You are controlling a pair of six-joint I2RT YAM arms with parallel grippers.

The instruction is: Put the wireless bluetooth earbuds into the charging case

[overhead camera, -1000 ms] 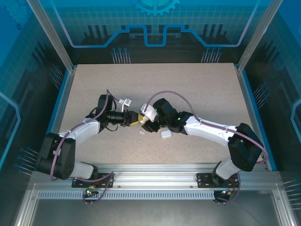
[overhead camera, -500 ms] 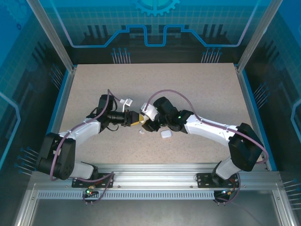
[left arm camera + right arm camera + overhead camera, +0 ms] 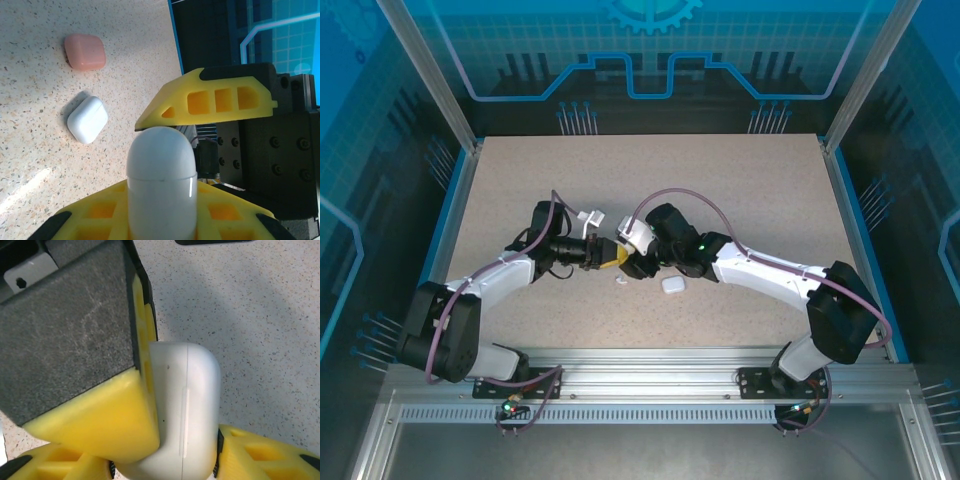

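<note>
A: Where's the case [image 3: 161, 185]?
B: Centre of top view. The left gripper [image 3: 611, 258] pinches it, and the right gripper [image 3: 632, 264] fingers flank it — grip unclear.
A: Handling?
B: Probably light, rigid, slick — hold the flat sides, below the lid seam.

White charging case [image 3: 160, 185], lid closed, clamped between yellow fingers [image 3: 95, 420]; a tiny white piece nearby, perhaps an earbud [image 3: 621, 281].

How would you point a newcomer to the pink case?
Look at the speckled table in the left wrist view, past the held white case in the foreground. Two closed pebble-shaped cases lie at upper left. The upper one is the pink case, salmon where its neighbour, the loose white case, is white.
</note>
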